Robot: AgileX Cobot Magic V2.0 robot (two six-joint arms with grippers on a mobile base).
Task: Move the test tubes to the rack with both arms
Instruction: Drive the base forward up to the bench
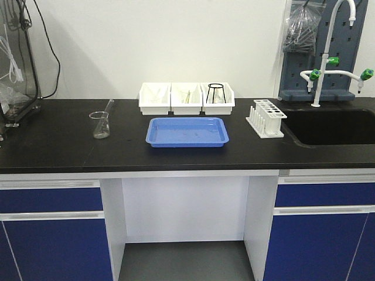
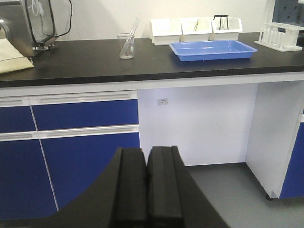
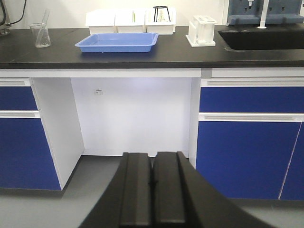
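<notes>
One clear test tube leans in a glass beaker on the left of the black counter; the wrist views also show this test tube. The white rack stands at the right, beside the sink, and is visible as the rack in both wrist views. My left gripper is shut with nothing in it, low in front of the blue cabinet doors. My right gripper is likewise shut and empty, below counter height. Neither arm appears in the front view.
A blue tray lies mid-counter. Behind it stand three white bins, the right one holding a black tripod ring. A sink with a faucet is at the right. Equipment with cables stands far left.
</notes>
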